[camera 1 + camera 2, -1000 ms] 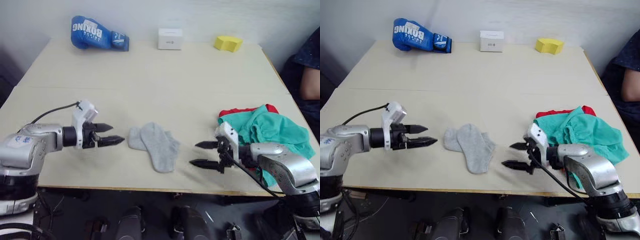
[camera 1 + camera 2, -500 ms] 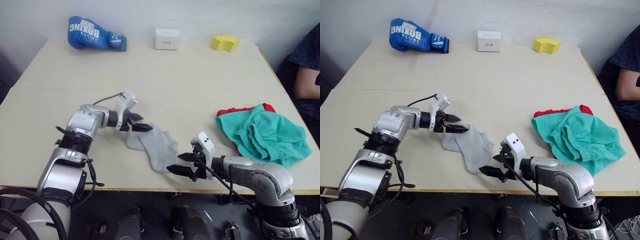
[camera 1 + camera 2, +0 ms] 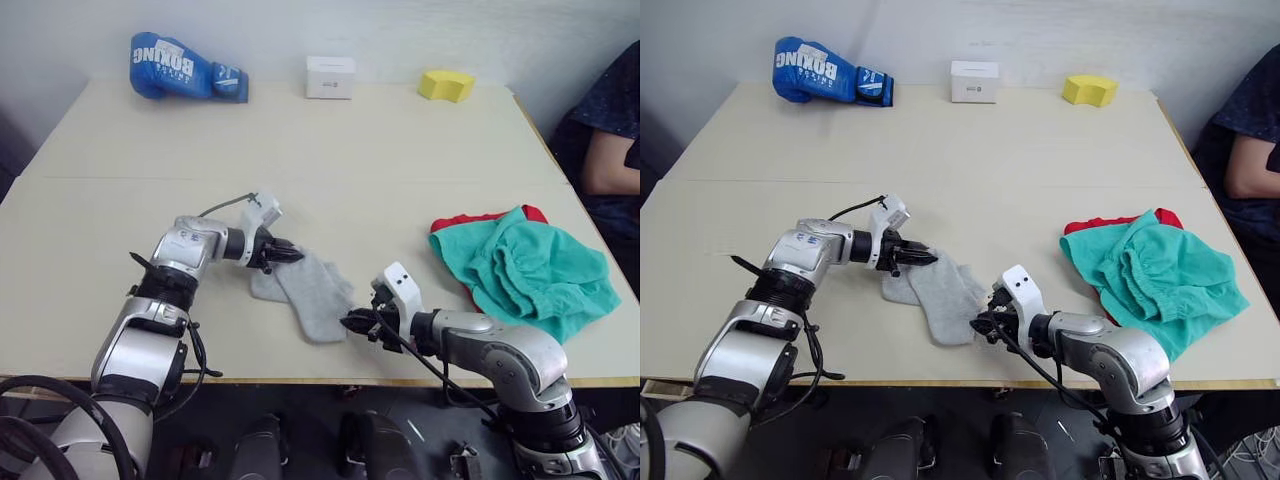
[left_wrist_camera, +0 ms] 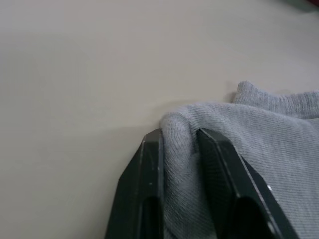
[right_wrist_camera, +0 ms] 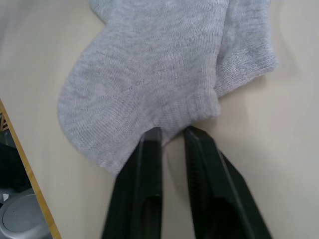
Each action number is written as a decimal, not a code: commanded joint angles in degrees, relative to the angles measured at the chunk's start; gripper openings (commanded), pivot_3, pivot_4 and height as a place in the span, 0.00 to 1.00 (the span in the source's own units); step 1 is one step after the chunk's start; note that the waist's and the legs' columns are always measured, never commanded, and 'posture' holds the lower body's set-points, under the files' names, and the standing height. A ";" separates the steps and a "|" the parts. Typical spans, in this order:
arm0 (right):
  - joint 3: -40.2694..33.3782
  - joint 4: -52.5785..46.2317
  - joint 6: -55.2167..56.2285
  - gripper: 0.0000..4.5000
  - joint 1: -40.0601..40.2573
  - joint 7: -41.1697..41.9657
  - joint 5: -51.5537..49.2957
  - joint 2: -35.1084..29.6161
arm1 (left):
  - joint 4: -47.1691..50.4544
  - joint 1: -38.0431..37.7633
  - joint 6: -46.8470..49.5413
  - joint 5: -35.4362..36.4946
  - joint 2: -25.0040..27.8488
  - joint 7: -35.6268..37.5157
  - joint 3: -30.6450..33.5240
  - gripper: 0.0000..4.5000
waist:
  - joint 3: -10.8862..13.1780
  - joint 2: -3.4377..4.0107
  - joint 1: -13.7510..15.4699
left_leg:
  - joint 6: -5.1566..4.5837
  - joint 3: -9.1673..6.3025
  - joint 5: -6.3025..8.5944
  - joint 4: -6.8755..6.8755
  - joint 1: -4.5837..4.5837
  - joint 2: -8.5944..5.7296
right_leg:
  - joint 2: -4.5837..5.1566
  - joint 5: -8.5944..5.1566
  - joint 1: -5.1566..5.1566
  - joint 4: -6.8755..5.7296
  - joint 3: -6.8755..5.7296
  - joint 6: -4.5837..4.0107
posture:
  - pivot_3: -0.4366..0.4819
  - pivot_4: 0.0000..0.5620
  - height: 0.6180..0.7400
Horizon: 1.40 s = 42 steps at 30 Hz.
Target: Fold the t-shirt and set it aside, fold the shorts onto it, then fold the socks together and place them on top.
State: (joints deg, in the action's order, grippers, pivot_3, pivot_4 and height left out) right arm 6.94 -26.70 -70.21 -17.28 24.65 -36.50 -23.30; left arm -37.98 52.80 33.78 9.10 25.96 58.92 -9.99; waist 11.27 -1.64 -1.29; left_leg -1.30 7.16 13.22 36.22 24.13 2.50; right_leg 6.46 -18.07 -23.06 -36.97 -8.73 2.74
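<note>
1. Landmark: the pair of light grey knit ankle socks (image 3: 305,290), lying overlapped on the pale tabletop (image 3: 330,160) near its front edge.
2. Left gripper (image 3: 282,252) sits at the socks' far-left end; jaws nearly closed, with a ridge of sock knit pinched between the black fingers (image 4: 149,189).
3. Right gripper (image 3: 358,322) is at the socks' near-right edge; jaws narrowed to a slim gap, tips touching the ribbed cuff (image 5: 164,117). Cannot tell whether fabric is actually held.
4. Teal gathered-waist shorts (image 3: 520,268) lie well to the right of the socks, heaped on the bright red t-shirt (image 3: 480,218), which peeks out beneath.
5. Risks, as judged: the right tips may slide off the cuff and lift nothing; the left pinch may hold one sock only, so the pair separates on lifting; the socks lie close to the table edge and could be dragged off.
6. Containers: only a small white box (image 3: 330,76), far beyond the socks; contents not visible.
</note>
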 commanded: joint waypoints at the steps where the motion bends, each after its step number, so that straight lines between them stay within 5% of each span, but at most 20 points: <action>1: 1.04 1.15 -0.98 0.00 0.05 1.84 -0.90 -0.79 | 4.74 -1.23 0.65 1.35 0.38 -0.97 2.59 0.01 | 0.00 0.00 -0.13 | 0.00 0.00 0.00 0.00 0.00 0.00 | 0.00 0.00 0.00 0.00 0.00 0.00 | 0.48 0.27 1.00; 10: -5.78 5.46 -3.44 0.00 -10.73 11.20 -8.91 -3.94 | 23.52 -7.38 14.21 11.59 3.06 -3.25 12.83 0.01 | 0.01 0.01 -0.34 | 0.00 0.00 -0.02 0.01 0.07 -0.01 | 0.00 0.00 -0.09 -0.04 0.02 0.00 | 0.48 0.27 1.00; 19: -0.21 20.12 3.85 0.00 -23.51 19.46 -3.30 -7.87 | 46.72 -23.60 25.30 18.61 2.64 -16.70 24.90 0.01 | 0.03 0.04 -0.35 | 0.02 0.12 -0.03 -0.03 0.05 -0.03 | 0.02 0.00 -0.16 -0.06 0.18 0.00 | 0.48 0.27 1.00; 28: 6.59 28.51 12.32 0.00 -28.48 27.91 4.03 -8.71 | 55.58 -34.89 16.10 18.78 -6.15 -27.84 28.25 0.01 | 0.04 0.03 0.37 | 0.16 0.27 -0.11 0.00 0.05 -0.05 | 0.06 0.05 -0.19 -0.03 0.34 0.08 | 0.48 0.27 1.00; 42: 6.94 33.69 17.43 0.00 -30.06 30.25 10.08 -7.48 | 54.54 -39.39 7.09 18.43 -11.24 -33.79 24.05 0.01 | 0.04 0.03 1.06 | -0.12 0.48 0.06 -0.01 0.05 -0.03 | 0.06 0.08 -0.33 -0.06 0.44 0.07 | 0.48 0.27 1.00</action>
State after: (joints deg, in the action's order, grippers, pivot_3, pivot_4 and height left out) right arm 14.90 7.32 -53.71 -46.25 54.14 -26.75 -30.90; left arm 15.03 13.86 42.30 27.03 14.60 25.20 14.74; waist 11.31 -1.61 -0.23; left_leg -1.42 7.64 13.29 36.20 24.18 2.48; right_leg 6.52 -17.99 -23.39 -37.02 -8.29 2.81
